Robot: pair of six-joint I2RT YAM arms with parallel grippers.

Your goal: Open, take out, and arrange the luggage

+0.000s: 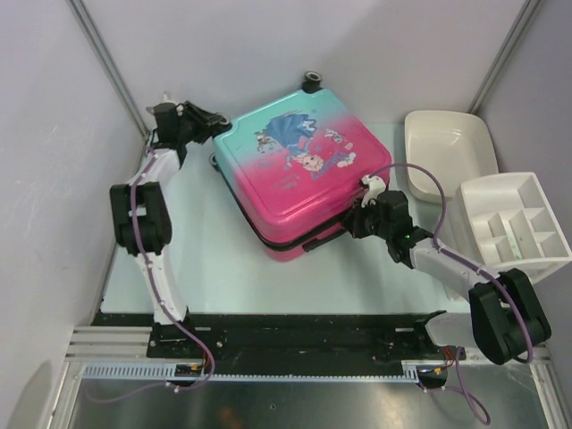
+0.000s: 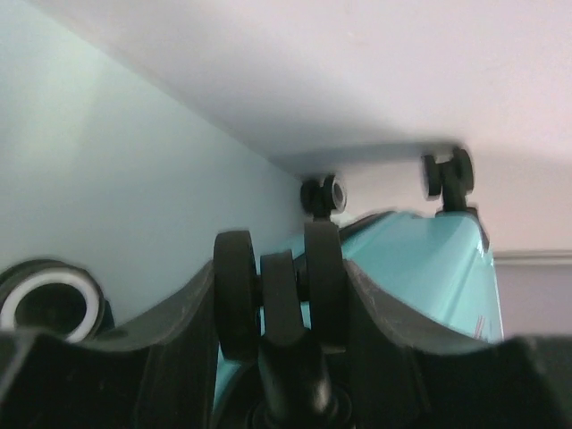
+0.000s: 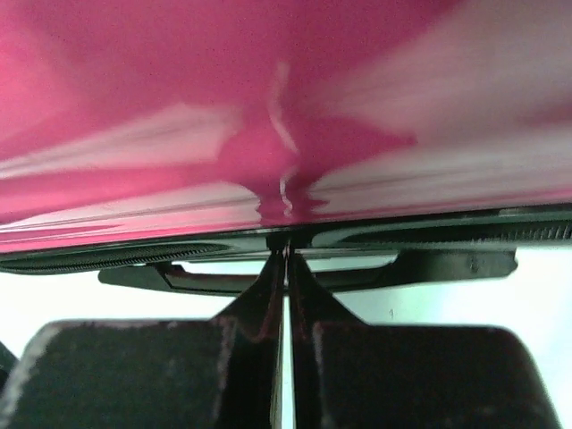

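Observation:
The luggage (image 1: 304, 174), teal fading to pink with a cartoon print, lies flat and closed in the middle of the table. At its teal back-left corner my left gripper (image 1: 221, 128) has its fingers pressed on both sides of a black twin wheel (image 2: 237, 286). The left wrist view shows that gripper (image 2: 279, 277) with the teal shell (image 2: 420, 268) beyond it. My right gripper (image 1: 362, 214) is at the pink near-right side. In the right wrist view it (image 3: 286, 255) is shut, its tips at the black zipper trim (image 3: 447, 234). I cannot tell whether they pinch a pull.
A white tub (image 1: 447, 147) and a white compartment organiser (image 1: 514, 223) stand right of the luggage, close behind the right arm. Further wheels (image 2: 323, 195) stick out at the teal end, one (image 1: 311, 82) near the back wall. The side wall is close by the left arm.

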